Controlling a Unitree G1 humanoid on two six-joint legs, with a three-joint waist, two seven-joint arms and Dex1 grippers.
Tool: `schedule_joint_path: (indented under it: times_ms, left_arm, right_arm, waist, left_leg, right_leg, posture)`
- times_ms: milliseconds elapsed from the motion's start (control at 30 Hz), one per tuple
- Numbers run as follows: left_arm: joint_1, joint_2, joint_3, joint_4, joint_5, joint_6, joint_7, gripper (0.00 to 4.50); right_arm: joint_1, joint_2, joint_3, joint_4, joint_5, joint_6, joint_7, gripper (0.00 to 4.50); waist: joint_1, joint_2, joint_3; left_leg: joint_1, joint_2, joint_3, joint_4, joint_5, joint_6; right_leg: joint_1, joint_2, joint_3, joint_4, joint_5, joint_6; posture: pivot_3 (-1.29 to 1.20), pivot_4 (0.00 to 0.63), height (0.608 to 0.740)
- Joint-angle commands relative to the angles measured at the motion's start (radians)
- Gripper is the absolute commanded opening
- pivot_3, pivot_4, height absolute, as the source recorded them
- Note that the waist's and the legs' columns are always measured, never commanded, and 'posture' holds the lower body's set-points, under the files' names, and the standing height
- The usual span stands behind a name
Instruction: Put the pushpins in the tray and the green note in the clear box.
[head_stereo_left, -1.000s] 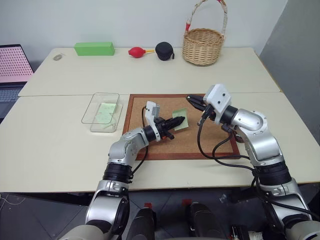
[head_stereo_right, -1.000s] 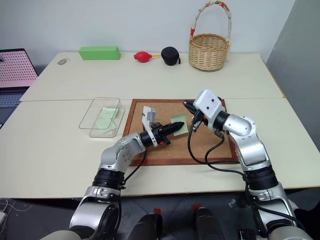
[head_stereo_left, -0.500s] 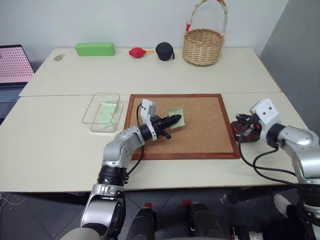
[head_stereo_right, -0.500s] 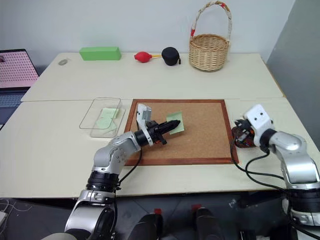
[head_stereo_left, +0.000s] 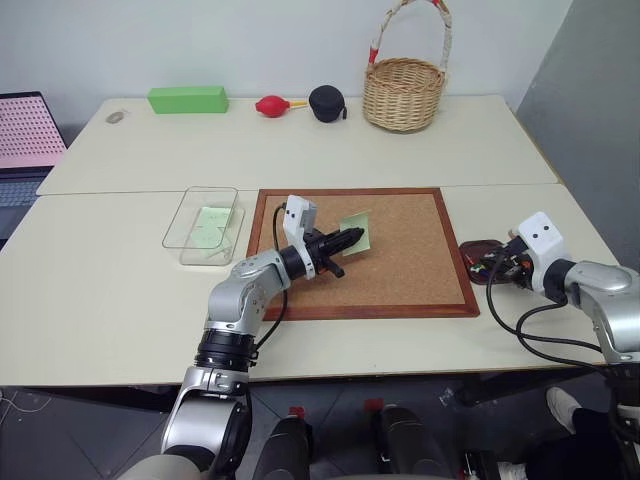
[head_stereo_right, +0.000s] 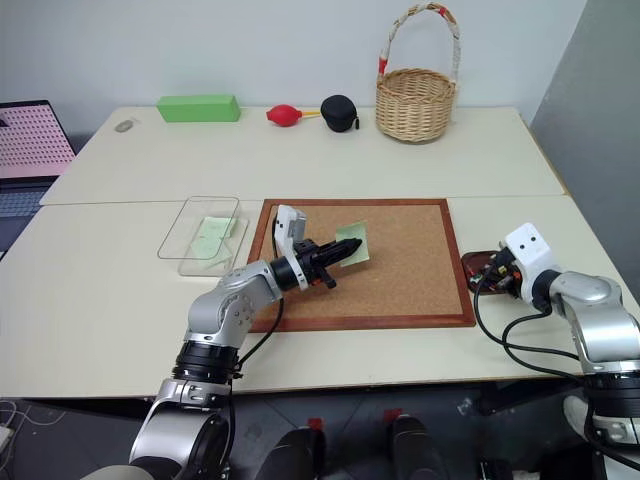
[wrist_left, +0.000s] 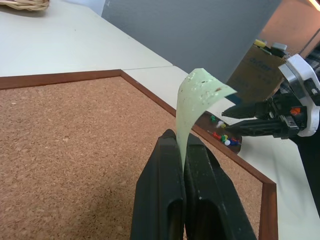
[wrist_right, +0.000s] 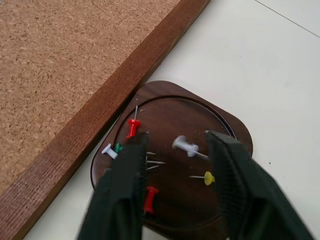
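Note:
My left gripper (head_stereo_left: 349, 238) is shut on one edge of the pale green note (wrist_left: 196, 95), which stands up curled above the cork board. My right gripper (wrist_right: 178, 141) hangs open just over the dark red-brown tray (wrist_right: 210, 107), right of the board. A white pushpin (wrist_right: 186, 146) shows blurred between its fingers (wrist_right: 125, 185). Several pushpins lie in the tray, among them a red one (wrist_right: 132, 127) and a yellow one (wrist_right: 208, 177). The clear box (head_stereo_left: 190, 232) sits left of the board with another pale green slip (head_stereo_left: 208, 222) inside.
The framed cork board (head_stereo_left: 400, 255) lies at the table's middle. At the back stand a wicker basket (head_stereo_left: 404, 92), a black round case (head_stereo_left: 327, 102), a red bulb (head_stereo_left: 271, 104) and a bright green block (head_stereo_left: 188, 98). A laptop (head_stereo_left: 25, 130) is far left.
My right gripper swung from beside the note over the board out to the right and down to the tray, then opened. My left gripper kept its hold on the note.

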Motion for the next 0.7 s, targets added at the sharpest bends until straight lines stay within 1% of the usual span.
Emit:
schedule_joint_path:
  times_ms: [33, 100, 133, 167, 300, 367, 467, 567, 600, 633, 700]
  left_arm:
    - [-0.020, -0.001, -0.005, -0.031, 0.005, -0.025, 0.005, 0.00]
    - [-0.020, -0.001, -0.005, -0.032, 0.007, -0.026, 0.005, 0.00]
    - [-0.019, -0.001, -0.005, -0.033, 0.007, -0.027, 0.005, 0.00]
    - [-0.020, 0.000, -0.005, -0.033, 0.007, -0.027, 0.006, 0.00]
    - [-0.027, 0.002, 0.007, -0.040, 0.000, -0.023, 0.013, 0.00]
    - [-0.037, 0.008, 0.021, -0.053, -0.004, -0.018, 0.029, 0.00]
    - [-0.047, 0.059, 0.062, -0.128, -0.017, 0.027, 0.073, 0.00]
    - [-0.041, 0.140, 0.109, -0.205, -0.021, 0.073, 0.112, 0.00]
    - [-0.039, 0.183, 0.130, -0.218, -0.007, 0.077, 0.128, 0.00]
    - [-0.037, 0.211, 0.142, -0.225, 0.002, 0.079, 0.139, 0.00]
    - [-0.040, 0.298, 0.179, -0.207, 0.038, 0.068, 0.162, 0.00]
  right_arm:
    - [-0.042, -0.010, -0.014, -0.008, 0.010, 0.002, 0.001, 2.98]
    - [-0.045, -0.013, -0.015, -0.005, 0.011, 0.003, 0.003, 3.27]
    - [-0.046, -0.015, -0.017, -0.005, 0.012, 0.003, 0.004, 3.57]
    - [-0.049, -0.015, -0.023, -0.007, 0.017, 0.006, 0.006, 3.69]
    - [-0.053, -0.014, -0.048, -0.040, 0.060, -0.001, 0.036, 4.47]
    - [-0.052, -0.013, -0.053, -0.080, 0.101, -0.024, 0.085, 4.49]
    - [-0.056, 0.007, -0.050, -0.194, 0.209, -0.036, 0.180, 4.49]
    - [-0.080, 0.028, -0.021, -0.260, 0.249, -0.044, 0.204, 4.49]
    - [-0.099, 0.045, -0.008, -0.275, 0.259, -0.042, 0.200, 4.49]
    - [-0.111, 0.056, -0.001, -0.283, 0.266, -0.039, 0.197, 4.49]
    - [-0.154, 0.089, 0.035, -0.294, 0.268, -0.035, 0.184, 4.49]
  waist:
    - [0.000, 0.000, 0.000]
    - [0.000, 0.000, 0.000]
    - [0.000, 0.000, 0.000]
    - [0.001, 0.000, 0.000]
    - [0.001, 0.000, 0.000]
    - [0.000, 0.000, 0.000]
    - [-0.003, 0.000, 0.000]
    - [-0.012, 0.000, 0.000]
    - [-0.015, 0.000, 0.000]
    - [-0.016, 0.000, 0.000]
    - [-0.016, 0.000, 0.000]
  left_leg:
    - [0.000, 0.000, 0.000, 0.000, 0.000, 0.000]
    - [0.000, 0.000, 0.000, 0.000, 0.000, 0.000]
    - [0.000, 0.000, 0.000, 0.000, 0.000, 0.000]
    - [0.000, 0.000, 0.000, 0.000, 0.000, 0.000]
    - [0.000, 0.000, 0.000, 0.000, 0.000, 0.000]
    - [0.000, 0.000, 0.000, 0.000, 0.000, 0.000]
    - [0.000, 0.000, 0.000, 0.000, 0.000, 0.000]
    - [0.000, 0.001, 0.000, 0.000, 0.000, 0.000]
    - [0.001, 0.001, -0.001, 0.000, 0.000, 0.000]
    - [0.001, 0.001, -0.001, 0.000, 0.000, 0.000]
    - [0.002, 0.001, -0.001, 0.001, 0.000, 0.000]
  right_leg:
    - [0.000, 0.000, 0.000, 0.000, 0.000, 0.000]
    - [0.000, 0.000, 0.000, 0.000, 0.000, 0.000]
    - [0.000, 0.000, 0.000, 0.000, 0.000, 0.000]
    - [0.000, 0.000, 0.000, 0.000, 0.000, 0.000]
    - [0.000, 0.000, 0.000, 0.000, 0.000, 0.000]
    - [0.000, 0.000, 0.000, 0.000, 0.000, 0.000]
    - [0.000, 0.000, 0.000, 0.000, 0.000, 0.000]
    - [-0.001, 0.001, 0.000, 0.001, 0.000, 0.000]
    - [0.000, 0.001, 0.000, 0.001, 0.000, 0.000]
    - [0.000, 0.001, 0.000, 0.001, 0.000, 0.000]
    - [0.001, 0.001, -0.001, 0.001, 0.000, 0.000]
  posture:
    - [0.00, 0.150, 0.740]
    - [0.00, 0.150, 0.740]
    - [0.00, 0.150, 0.740]
    - [0.00, 0.150, 0.740]
    - [0.00, 0.150, 0.740]
    - [0.00, 0.150, 0.740]
    - [0.00, 0.150, 0.740]
    - [0.00, 0.150, 0.740]
    - [0.00, 0.150, 0.740]
    - [0.00, 0.150, 0.740]
    - [0.00, 0.150, 0.740]
